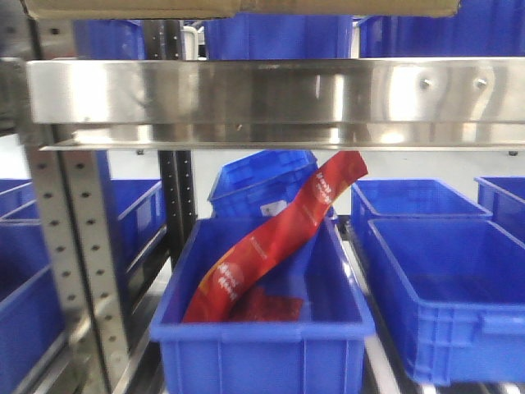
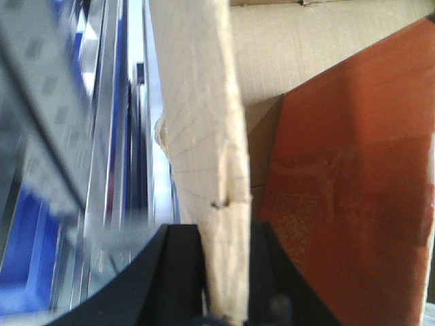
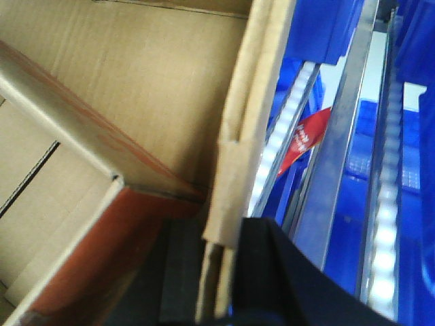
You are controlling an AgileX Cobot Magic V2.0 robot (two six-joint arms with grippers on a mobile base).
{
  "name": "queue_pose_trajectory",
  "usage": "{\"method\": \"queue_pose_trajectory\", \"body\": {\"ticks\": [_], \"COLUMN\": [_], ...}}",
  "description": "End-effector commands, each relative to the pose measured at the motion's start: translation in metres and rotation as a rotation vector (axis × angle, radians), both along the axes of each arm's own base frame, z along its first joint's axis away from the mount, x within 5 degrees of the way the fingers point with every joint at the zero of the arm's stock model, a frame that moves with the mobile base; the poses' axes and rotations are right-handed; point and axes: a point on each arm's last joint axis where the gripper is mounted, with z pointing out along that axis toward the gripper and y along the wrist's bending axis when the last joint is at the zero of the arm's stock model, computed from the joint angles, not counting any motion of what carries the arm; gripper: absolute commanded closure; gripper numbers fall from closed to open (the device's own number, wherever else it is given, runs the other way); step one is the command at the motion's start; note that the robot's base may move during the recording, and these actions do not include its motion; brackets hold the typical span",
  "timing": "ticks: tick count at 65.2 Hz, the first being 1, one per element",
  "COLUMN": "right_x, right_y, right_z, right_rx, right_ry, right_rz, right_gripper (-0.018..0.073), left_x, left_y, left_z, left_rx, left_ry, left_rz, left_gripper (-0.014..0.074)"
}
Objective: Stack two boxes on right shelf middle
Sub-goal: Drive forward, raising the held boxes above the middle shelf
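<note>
A tan cardboard box (image 1: 246,7) shows only as a strip of its lower edge at the very top of my front view. It sits just above the shiny steel front rail of the shelf (image 1: 262,90). I cannot tell whether the box rests on that level or hangs a little over it.

My left claw (image 2: 224,272) is pinched narrow on one upright wall of the box, one dark finger on each face of the cardboard. My right claw (image 3: 221,251) grips the opposite wall the same way. Inside the box, the left wrist view shows a second, red-orange box (image 2: 353,190) leaning against the inner wall.

Below the rail stands a blue bin (image 1: 262,336) with a long red packet (image 1: 279,238) slanting out of it. More blue bins sit to either side.

I judge the task to be partway through: one box is carried in both claws at shelf height. A second box is visible inside it, but I cannot say whether the held box is the first or the second of the stack. Setting it down and letting go remain to be done.
</note>
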Motion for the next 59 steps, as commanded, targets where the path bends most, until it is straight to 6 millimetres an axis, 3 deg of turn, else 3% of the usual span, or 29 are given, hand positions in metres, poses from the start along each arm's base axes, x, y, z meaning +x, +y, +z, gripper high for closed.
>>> {"method": "queue_pose_trajectory", "body": {"ticks": [1, 59], "right_x": [-0.0028, -0.0028], "right_y": [-0.0057, -0.0057], "right_z": [0.0069, 0.0069], "right_rx": [-0.022, -0.022], "right_ry": [-0.052, -0.052], "right_rz": [-0.023, -0.023], "right_gripper": [0.0711, 0.0711], "left_x": [-0.0051, -0.0051], "left_y": [0.0059, 0.0059], "left_z": [0.0142, 0.0142], "left_rx": [0.006, 0.006], "left_ry": [-0.101, -0.101], "left_rz": [0.023, 0.023], "left_gripper": [0.0708, 0.0708]}}
